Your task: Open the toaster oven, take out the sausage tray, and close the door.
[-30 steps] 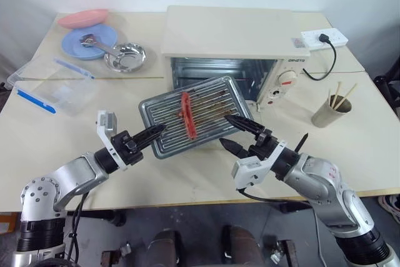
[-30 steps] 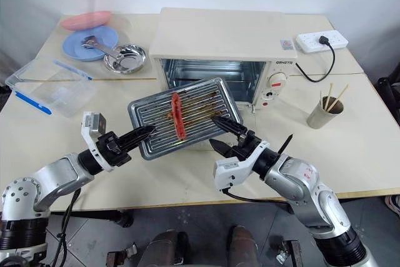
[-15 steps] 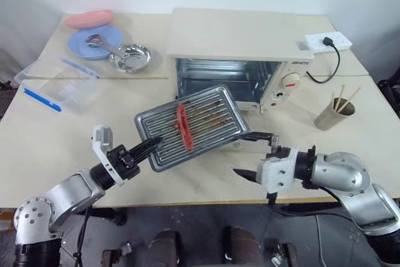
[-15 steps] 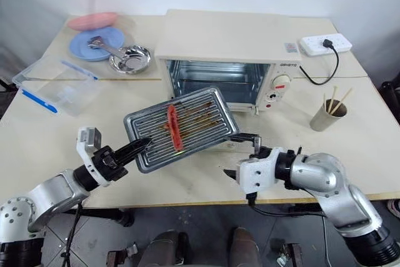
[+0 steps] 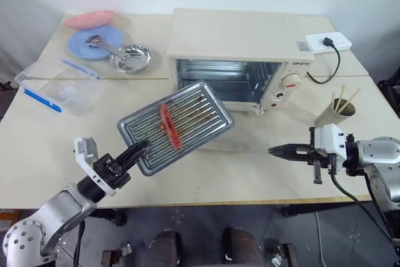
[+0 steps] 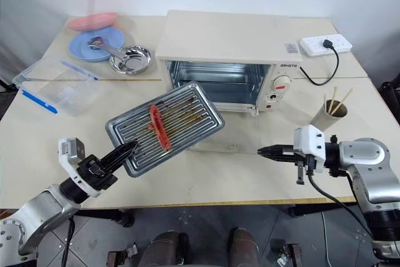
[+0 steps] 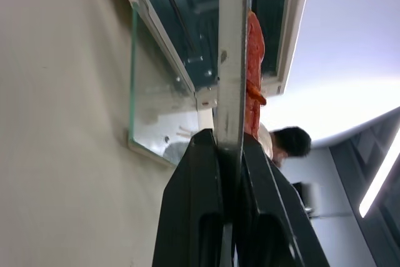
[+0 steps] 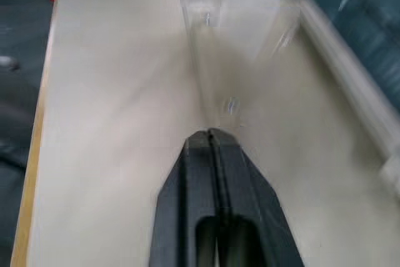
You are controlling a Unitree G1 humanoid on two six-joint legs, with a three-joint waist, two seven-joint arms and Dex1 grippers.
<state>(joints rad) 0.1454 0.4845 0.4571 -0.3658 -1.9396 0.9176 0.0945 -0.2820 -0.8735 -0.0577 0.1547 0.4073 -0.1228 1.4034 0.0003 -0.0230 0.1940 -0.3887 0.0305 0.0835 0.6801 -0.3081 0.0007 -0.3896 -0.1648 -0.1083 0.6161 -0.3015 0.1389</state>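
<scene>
Open tabletop (image 5: 56, 148) w/ free passage along front edge, betw. left gripper (image 5: 142, 146) clamped on sausage tray (image 5: 176, 125) and right gripper (image 5: 274, 150), pinched shut, empty. Tray held tilted above table, overhanging lowered glass door (image 5: 240, 139) and part-blocking approach to toaster oven (image 5: 234, 35) cavity from left. Obstacles: cup of sticks (image 5: 333, 110) beside right arm; clear container (image 5: 55, 89), steel bowl (image 5: 130, 58), plates (image 5: 87, 42) at far left.
</scene>
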